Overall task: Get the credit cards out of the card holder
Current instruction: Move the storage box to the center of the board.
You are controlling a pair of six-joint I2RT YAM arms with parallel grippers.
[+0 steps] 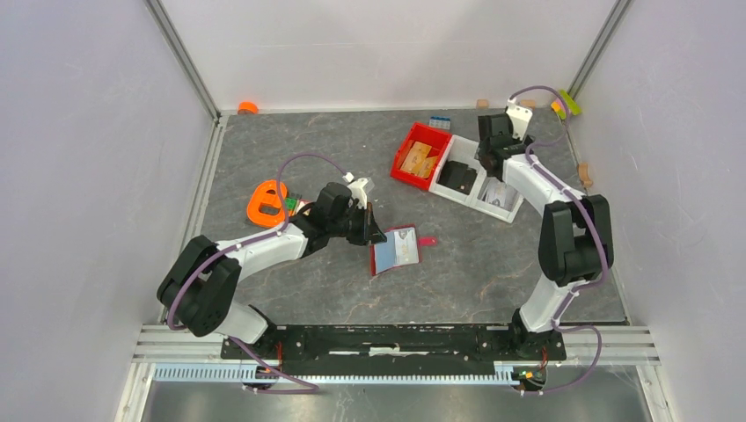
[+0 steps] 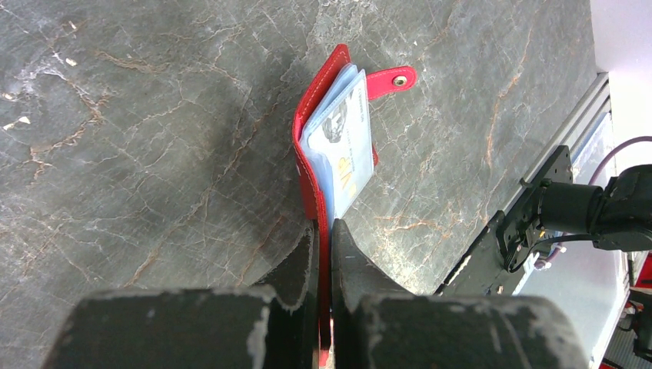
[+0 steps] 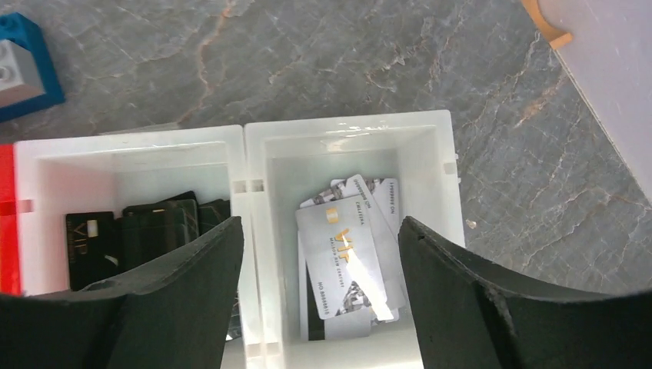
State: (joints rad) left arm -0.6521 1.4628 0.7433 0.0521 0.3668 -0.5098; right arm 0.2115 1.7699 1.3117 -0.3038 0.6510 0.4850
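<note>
Left claw (image 2: pixel 323 231) was pinched tight on the red cover of the card holder (image 2: pixel 311 181), its two fingers nearly meeting with only that cover between them. Right claw (image 3: pixel 319 223) stood wide apart with nothing in it, hanging over a white bin (image 3: pixel 346 131) toward the far right corner of the counter (image 1: pixel 493 264).

That white bin had two compartments side by side, and a red bin (image 1: pixel 420 158) sat just beside it on the side nearer the left edge. An orange piece (image 1: pixel 266 202) lay toward the left edge of the counter, near the left arm.

The card holder was near the middle of the counter, a little toward the near edge, and stood open like a book. Whether its lower edge touched the counter could not be told. A silver-grey credit card showed inside its light blue sleeves, and its snap strap (image 2: pixel 392 79) stuck out to one side.

Pale cards (image 3: pixel 350 254) lay stacked in the compartment under the right claw, and dark cards (image 3: pixel 131 231) lay in the compartment next to it. A blue block (image 3: pixel 23 61) sat on the counter beyond the bin.
</note>
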